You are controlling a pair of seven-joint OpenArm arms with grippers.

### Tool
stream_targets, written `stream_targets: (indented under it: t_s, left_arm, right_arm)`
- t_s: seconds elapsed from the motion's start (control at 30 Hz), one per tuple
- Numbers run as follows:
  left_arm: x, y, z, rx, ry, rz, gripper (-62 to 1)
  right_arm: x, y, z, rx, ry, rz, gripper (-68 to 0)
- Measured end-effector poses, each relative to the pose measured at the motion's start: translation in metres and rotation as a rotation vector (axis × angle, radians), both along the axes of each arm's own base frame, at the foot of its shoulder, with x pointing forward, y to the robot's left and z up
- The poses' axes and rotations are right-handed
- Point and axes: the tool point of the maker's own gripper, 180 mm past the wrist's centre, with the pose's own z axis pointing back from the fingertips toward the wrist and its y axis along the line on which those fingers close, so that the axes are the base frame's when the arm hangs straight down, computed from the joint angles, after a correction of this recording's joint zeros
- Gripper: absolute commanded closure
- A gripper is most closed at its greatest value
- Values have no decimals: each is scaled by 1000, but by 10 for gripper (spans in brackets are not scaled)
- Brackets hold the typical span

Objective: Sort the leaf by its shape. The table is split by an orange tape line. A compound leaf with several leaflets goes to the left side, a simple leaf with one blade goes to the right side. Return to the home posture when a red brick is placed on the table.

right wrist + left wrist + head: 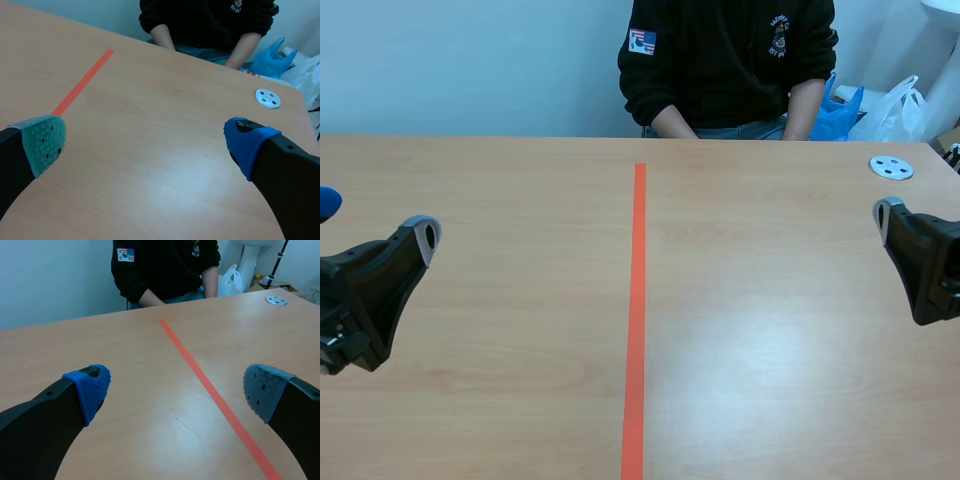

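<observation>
No leaf and no red brick show in any view. The orange tape line runs down the middle of the wooden table. My left gripper hovers low over the left half; in the left wrist view it is open with only bare wood and the tape line between its fingers. Near the right edge my right gripper hangs over the right half. The right wrist view shows it open and holding nothing.
A person in a dark top sits across the table, forearms at its far edge. A small grey disc is set in the tabletop at the far right. White and blue plastic bags lie beyond that corner.
</observation>
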Motion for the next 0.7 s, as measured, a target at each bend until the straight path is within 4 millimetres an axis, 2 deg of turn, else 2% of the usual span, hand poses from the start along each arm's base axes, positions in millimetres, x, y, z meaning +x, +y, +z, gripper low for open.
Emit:
stream_targets:
  t_s: [0.2, 0.7]
  left_arm:
    - [-1, 0, -6, 17, 30, -2, -570]
    - [-1, 0, -5, 18, 25, -3, -570]
  right_arm:
    - [0, 0, -1, -2, 8, 0, -665]
    - [0, 0, -2, -2, 12, 3, -665]
